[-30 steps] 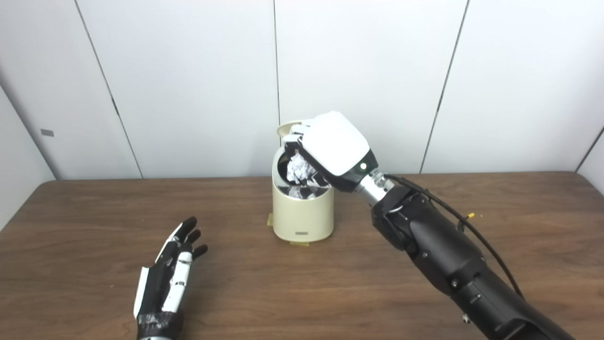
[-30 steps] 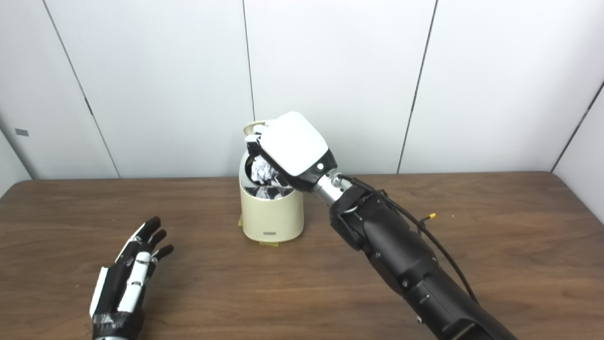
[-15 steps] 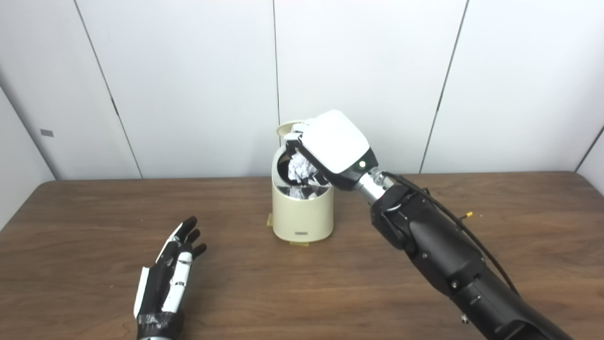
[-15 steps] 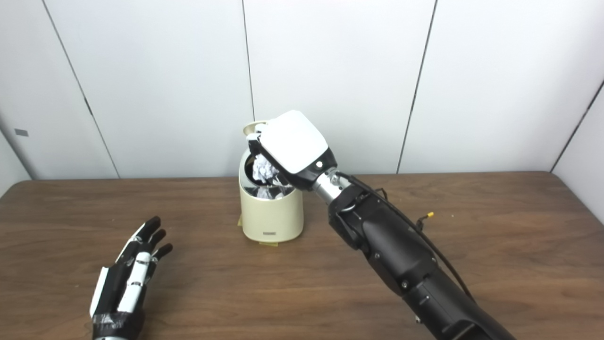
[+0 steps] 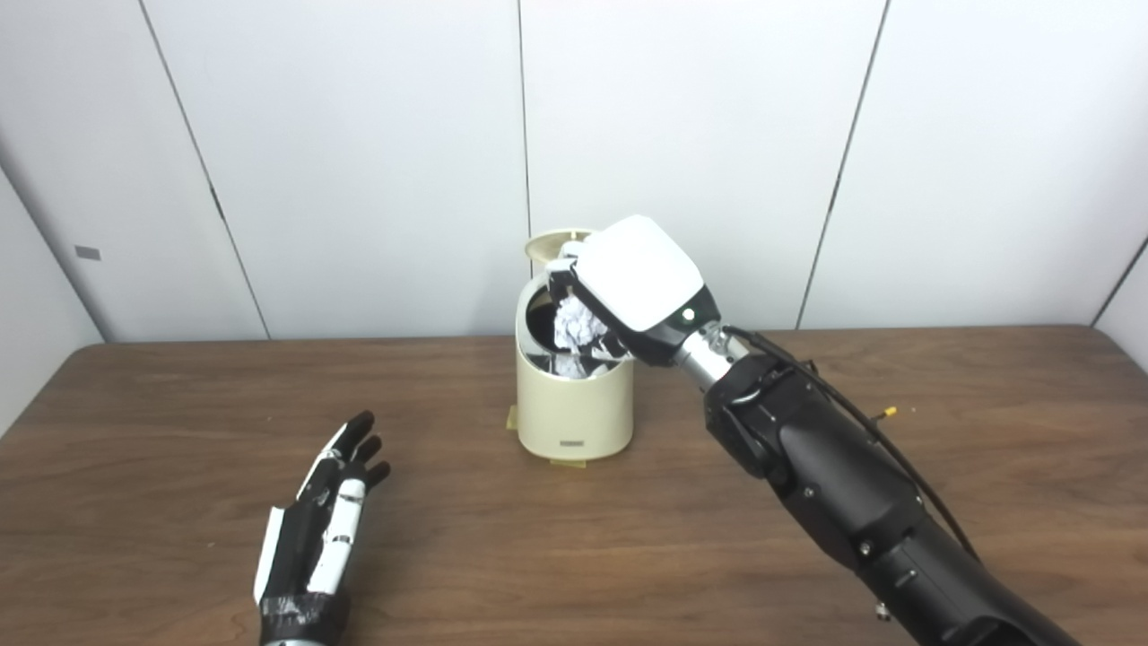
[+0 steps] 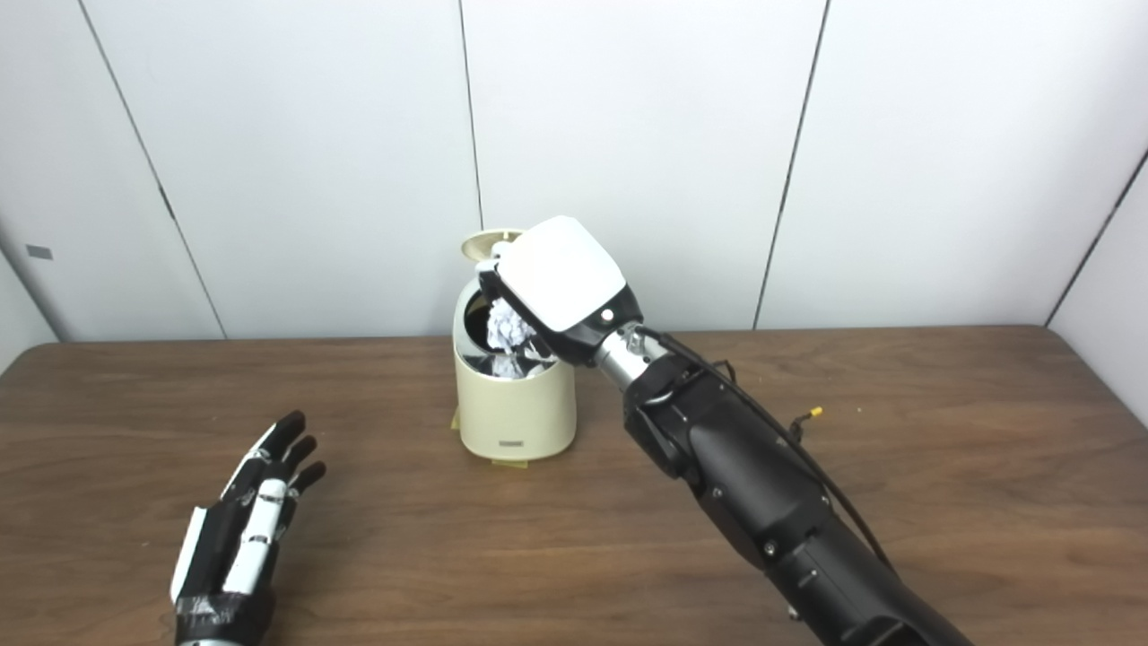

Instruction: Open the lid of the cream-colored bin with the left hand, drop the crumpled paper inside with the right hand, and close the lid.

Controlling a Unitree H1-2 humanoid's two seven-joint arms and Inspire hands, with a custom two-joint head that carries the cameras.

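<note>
Bin [image 5: 574, 408]: near worktop [image 5: 807, 583] far edge, middle; lid [image 5: 549, 242] up
Crumpled paper [image 5: 574, 325]: over bin mouth
Right hand [image 5: 639, 283]: fingers grasping paper
Left hand [image 5: 316, 529]: near-left, fingers released

Small label on the bin [image 5: 574, 413], lettering illegible.

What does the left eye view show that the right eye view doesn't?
Left eye only: more of the table along its left edge. Right eye only: more of its right edge. Both share: the cream-colored bin with its lid raised, the right hand holding the crumpled paper at the bin's mouth, and the left hand open, low at front left.
</note>
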